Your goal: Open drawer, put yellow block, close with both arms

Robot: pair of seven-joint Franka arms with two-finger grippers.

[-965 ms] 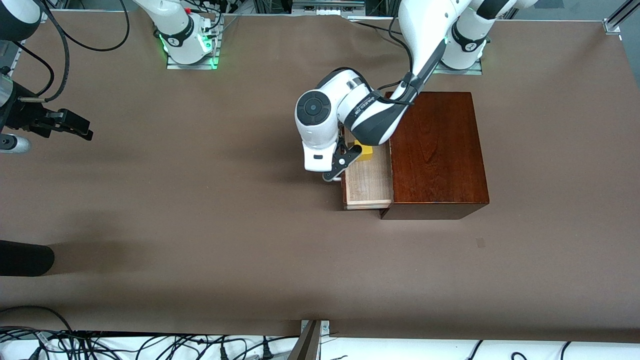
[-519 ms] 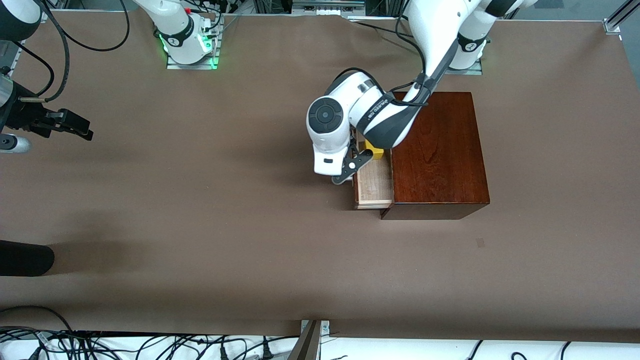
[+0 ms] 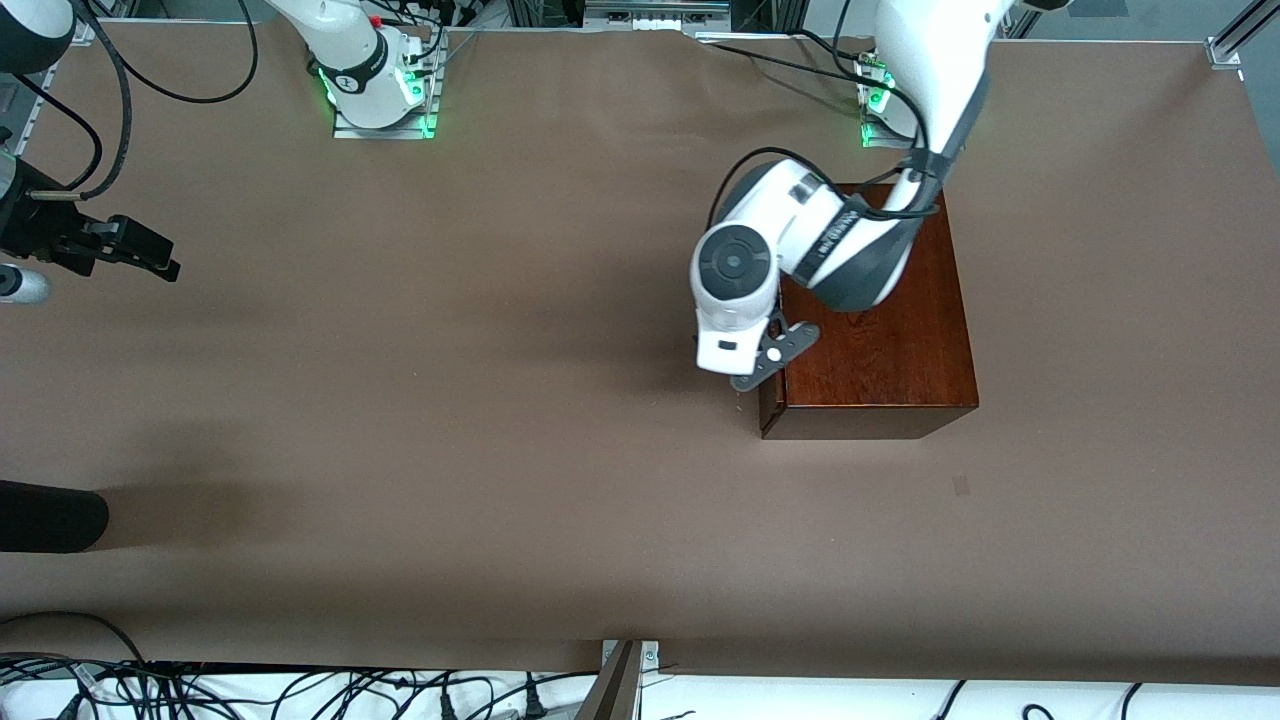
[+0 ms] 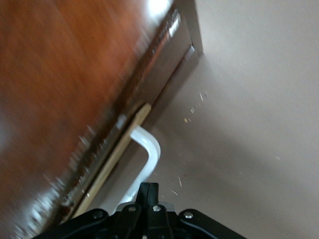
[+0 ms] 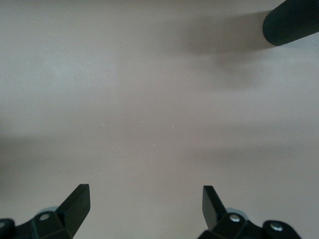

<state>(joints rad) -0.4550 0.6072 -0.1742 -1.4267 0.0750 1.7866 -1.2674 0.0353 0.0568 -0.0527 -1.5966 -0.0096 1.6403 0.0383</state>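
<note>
The dark mahogany box stands toward the left arm's end of the table. In the left wrist view its drawer is pushed almost fully in, with only a thin pale wood strip showing. My left gripper is shut, its closed fingertips against the drawer's white handle. The yellow block is hidden. My right gripper is open and empty, high over bare table at the right arm's end, and waits.
A black cylindrical object lies at the table edge toward the right arm's end, nearer the front camera; it also shows in the right wrist view. Cables lie along the table's near edge.
My left gripper has pushed the drawer from well open to almost shut. The yellow block in it has gone out of sight inside the box. The right arm has barely moved.
</note>
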